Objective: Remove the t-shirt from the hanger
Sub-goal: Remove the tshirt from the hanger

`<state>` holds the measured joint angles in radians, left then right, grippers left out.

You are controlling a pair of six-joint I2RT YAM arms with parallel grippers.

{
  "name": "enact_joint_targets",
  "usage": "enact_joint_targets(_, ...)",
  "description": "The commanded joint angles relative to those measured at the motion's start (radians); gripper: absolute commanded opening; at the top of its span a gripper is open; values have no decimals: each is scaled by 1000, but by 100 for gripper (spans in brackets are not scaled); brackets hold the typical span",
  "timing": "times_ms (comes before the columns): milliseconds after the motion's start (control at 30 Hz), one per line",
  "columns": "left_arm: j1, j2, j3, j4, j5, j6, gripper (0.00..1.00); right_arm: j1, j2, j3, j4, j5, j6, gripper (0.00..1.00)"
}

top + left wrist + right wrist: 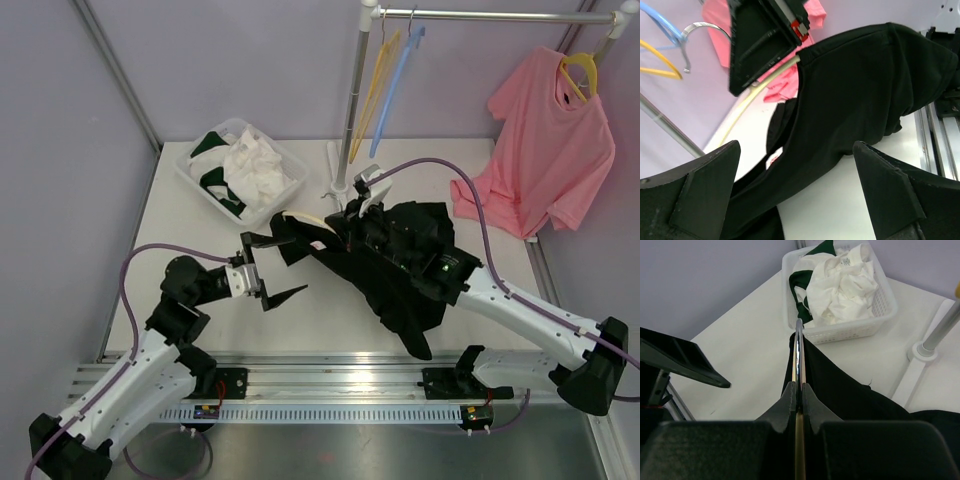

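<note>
Right claw (798, 386) pinching the hanger (798, 347) shows only wrist-close; left claw (300, 264) gapes wide.

Clearance notes:
- Bare table (330, 325) runs as a near strip between the rail (340, 380) and the arms, and along the left edge.
- Centre-right is blocked: black t-shirt (410, 275) hanging beneath the right arm, hem down near the rail.
- Far left: white basket (200, 188).
- Far centre: rack pole (355, 100), with yellow hanger (372, 95) and blue hanger (393, 90) beside it.
- Far right: pink t-shirt (545, 150) hangs to the table.
- The basket-to-shirt gap is narrow and crossed by the cream hanger (300, 222).
- Left gripper (296, 265), jaws wide, sits just left of the shirt.
</note>
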<state>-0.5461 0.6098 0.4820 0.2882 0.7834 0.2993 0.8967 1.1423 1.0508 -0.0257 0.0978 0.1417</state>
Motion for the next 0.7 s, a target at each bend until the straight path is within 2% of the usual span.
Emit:
enact_joint_targets(0,-17,44,30,43,-29,24,97,60,23,84,168,134,-8,0)
enact_joint_targets(167,-58,99,55,-7,-49,64,93,108,54,87,230,238,-21,0)
enact_joint_targets(533,-87,120,47,35,-187,66,92,154,134,146,237,237,-57,0)
enact_joint_targets(667,-89,125,46,39,-181,66,92,172,181,173,245,238,-63,0)
